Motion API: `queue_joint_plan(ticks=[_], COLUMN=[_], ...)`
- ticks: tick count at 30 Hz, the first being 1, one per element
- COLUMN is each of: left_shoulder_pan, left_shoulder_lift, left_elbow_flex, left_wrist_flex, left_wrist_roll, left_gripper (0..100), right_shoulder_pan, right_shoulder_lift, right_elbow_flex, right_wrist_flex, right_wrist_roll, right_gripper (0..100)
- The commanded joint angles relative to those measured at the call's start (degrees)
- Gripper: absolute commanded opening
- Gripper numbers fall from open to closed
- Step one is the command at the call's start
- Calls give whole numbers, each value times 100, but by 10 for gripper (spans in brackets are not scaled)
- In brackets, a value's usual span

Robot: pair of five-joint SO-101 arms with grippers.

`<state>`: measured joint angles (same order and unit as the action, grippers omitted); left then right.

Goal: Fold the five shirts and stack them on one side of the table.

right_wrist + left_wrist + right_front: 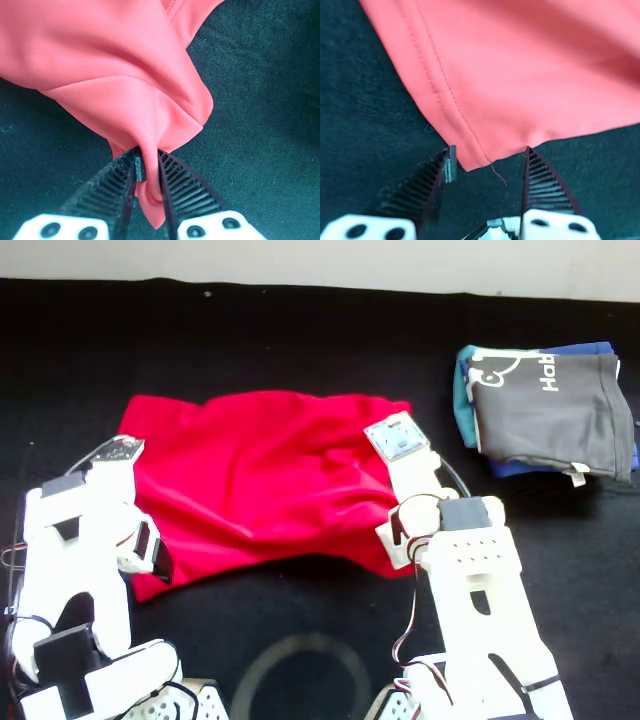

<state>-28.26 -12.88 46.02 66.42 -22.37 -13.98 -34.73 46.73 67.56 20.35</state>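
red shirt (250, 480) lay spread on the table (300, 330), right gripper (148, 162) clamped on a bunched edge, left gripper (487, 160) open around a hem corner, folded shirts (550, 415) stacked well apart.

Red shirt (125, 75) in right pincer (148, 172)
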Motion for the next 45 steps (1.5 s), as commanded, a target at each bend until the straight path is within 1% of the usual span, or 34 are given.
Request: queue_joint_plan(ticks=[1,7,11,13,14,16,17,18,20,23,25,28,32,38,41,45], left_shoulder_pan=[-48,-48,-48,-40,-40,-40,-40,-31,-31,-31,-31,-31,-31,48,48,-66], left_shoulder_lift=[57,462,760,857,884,901,910,901,892,892,892,892,892,892,892,831], left_elbow_flex=[110,374,180,101,84,57,48,48,-13,-347,-752,-1596,-2932,-4734,-5420,-5727], left_wrist_flex=[-281,-870,-879,-870,-835,-765,-721,-695,-615,-237,132,879,1881,2989,3367,3455], left_wrist_roll=[281,290,721,738,738,738,738,738,738,738,738,738,738,738,738,738], left_gripper=[213,213,210,196,158,19,5,27,5,8,8,8,8,8,8,8], right_shoulder_pan=[84,75,75,75,75,75,75,75,84,92,92,101,110,189,251,268], right_shoulder_lift=[-207,-207,-207,-207,-207,-207,-207,-207,-207,-207,-180,48,708,1877,2176,2246], right_elbow_flex=[-101,-101,-101,-101,-101,-101,-101,-110,-110,-154,-374,-1156,-2677,-4971,-6018,-7301], right_wrist_flex=[48,136,136,136,136,136,127,110,75,-145,-163,48,541,1182,1560,2220], right_wrist_roll=[35,35,35,35,35,35,35,35,18,-237,-273,-273,-264,-281,-264,-255], right_gripper=[6,6,6,6,6,6,6,6,6,6,6,6,6,6,6,6])
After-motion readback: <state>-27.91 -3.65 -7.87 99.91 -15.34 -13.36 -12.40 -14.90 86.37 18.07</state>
